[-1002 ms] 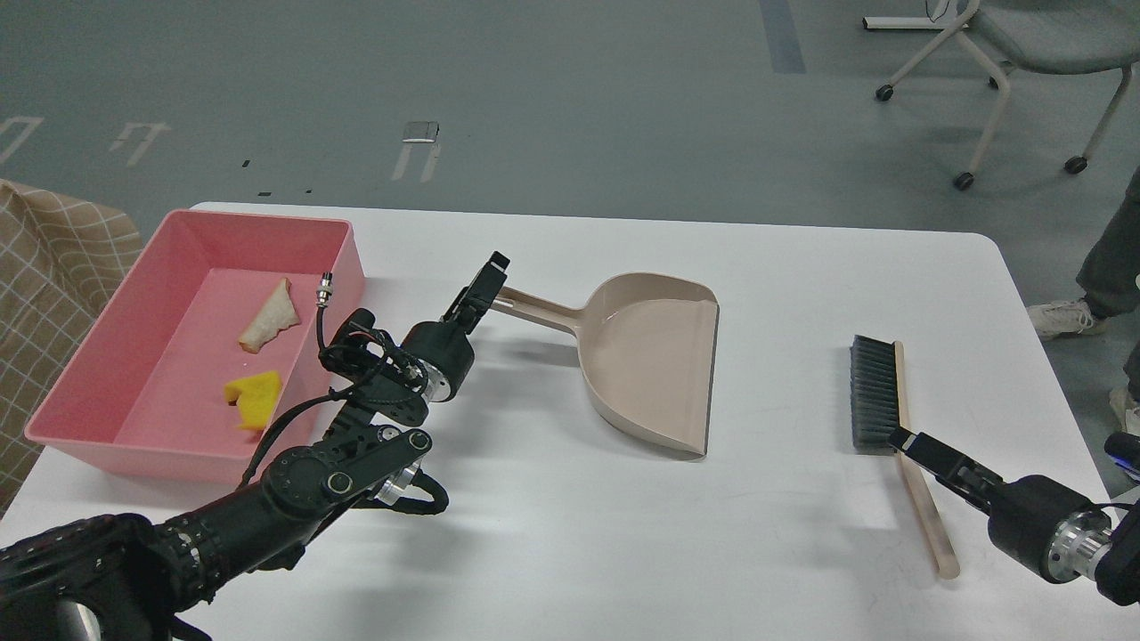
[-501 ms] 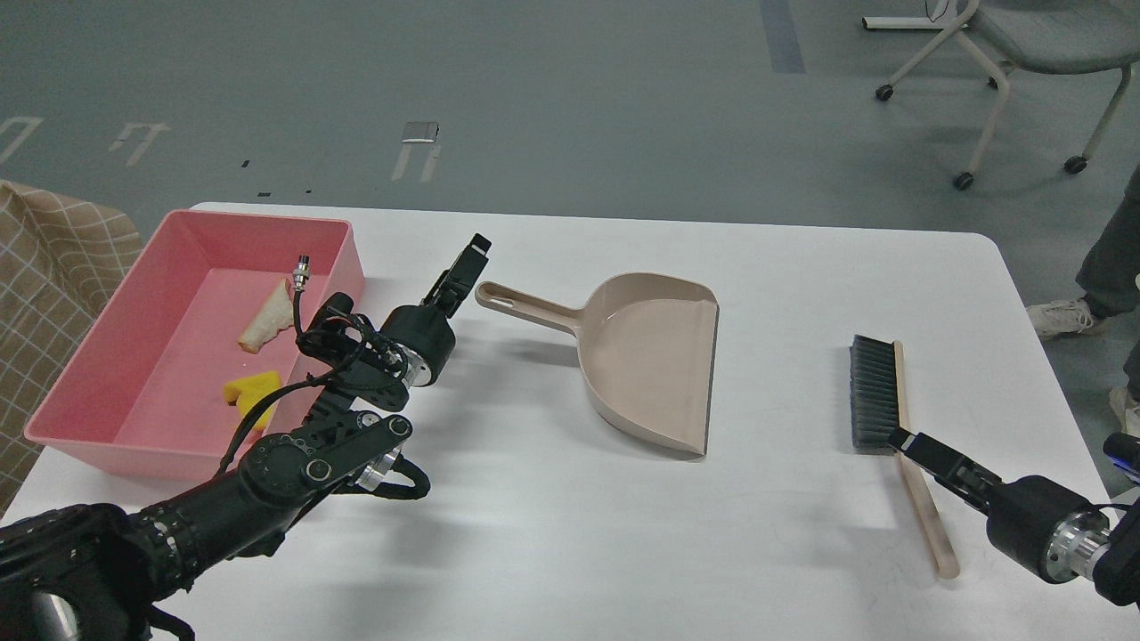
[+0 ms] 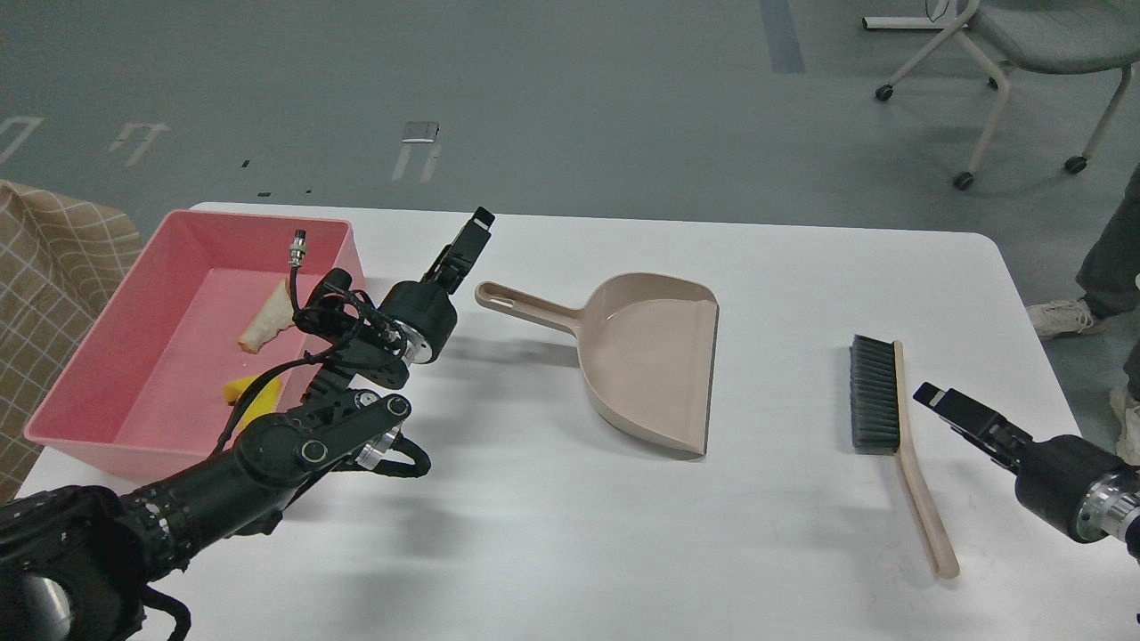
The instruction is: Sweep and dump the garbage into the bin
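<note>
The pink bin [image 3: 258, 217] stands at the table's left. In it lie the white bread slice [image 3: 267, 319] and the yellow block [image 3: 242, 390], the block partly hidden by my left arm. My left gripper [image 3: 474, 231] is open and empty, raised just left of and above the end of the beige dustpan's handle [image 3: 525, 307], not touching it. The dustpan [image 3: 650, 356] lies empty in the middle of the table. My right gripper [image 3: 931, 394] is open and empty, just right of the brush [image 3: 877, 392], which lies flat on the table.
A checked cloth [image 3: 53, 258] hangs beyond the table's left edge. A wheeled chair [image 3: 1024, 36] stands on the floor at the far right. A person's leg and shoe [image 3: 1064, 316] are beside the table's right edge.
My left gripper moved up and left. My right gripper rose and drew back to the right. Dustpan and brush stayed put.
</note>
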Robot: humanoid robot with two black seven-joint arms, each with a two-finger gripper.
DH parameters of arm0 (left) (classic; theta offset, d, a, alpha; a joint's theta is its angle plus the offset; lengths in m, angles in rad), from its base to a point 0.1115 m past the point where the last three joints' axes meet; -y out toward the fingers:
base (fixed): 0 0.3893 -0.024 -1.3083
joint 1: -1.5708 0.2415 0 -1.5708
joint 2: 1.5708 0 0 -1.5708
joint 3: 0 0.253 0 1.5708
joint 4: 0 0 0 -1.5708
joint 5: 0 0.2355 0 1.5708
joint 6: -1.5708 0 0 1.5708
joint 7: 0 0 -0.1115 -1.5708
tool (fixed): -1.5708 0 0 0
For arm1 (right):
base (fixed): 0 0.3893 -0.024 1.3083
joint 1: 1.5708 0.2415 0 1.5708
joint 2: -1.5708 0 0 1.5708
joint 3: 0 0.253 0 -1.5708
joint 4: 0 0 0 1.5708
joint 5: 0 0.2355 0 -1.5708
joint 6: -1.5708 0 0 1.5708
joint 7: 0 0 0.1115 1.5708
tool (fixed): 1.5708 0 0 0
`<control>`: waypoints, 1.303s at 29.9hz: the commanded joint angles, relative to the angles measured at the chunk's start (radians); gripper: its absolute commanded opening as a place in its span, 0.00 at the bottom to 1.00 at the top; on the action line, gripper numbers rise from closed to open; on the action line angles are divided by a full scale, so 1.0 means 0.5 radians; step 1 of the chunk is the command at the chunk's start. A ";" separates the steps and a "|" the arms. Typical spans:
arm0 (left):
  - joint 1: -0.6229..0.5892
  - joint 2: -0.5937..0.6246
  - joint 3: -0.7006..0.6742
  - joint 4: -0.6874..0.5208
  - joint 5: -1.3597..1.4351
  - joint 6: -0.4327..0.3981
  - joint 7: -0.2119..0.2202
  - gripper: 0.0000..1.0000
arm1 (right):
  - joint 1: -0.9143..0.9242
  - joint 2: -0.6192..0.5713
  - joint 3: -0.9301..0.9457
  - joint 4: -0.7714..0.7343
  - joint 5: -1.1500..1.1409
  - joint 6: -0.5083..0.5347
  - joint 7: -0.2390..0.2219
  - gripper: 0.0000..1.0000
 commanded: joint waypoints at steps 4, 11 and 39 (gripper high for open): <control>-0.079 0.026 -0.029 -0.076 -0.010 0.001 0.002 0.98 | 0.127 -0.022 0.234 -0.007 0.134 0.000 0.003 0.95; -0.174 0.099 -0.036 -0.404 -0.114 0.001 0.002 0.98 | 0.419 0.036 0.504 -0.007 0.300 0.000 0.000 0.96; -0.005 -0.201 -1.204 -0.966 -0.709 -1.241 -0.056 0.98 | 1.149 1.055 0.526 -0.019 1.186 0.000 -0.064 1.00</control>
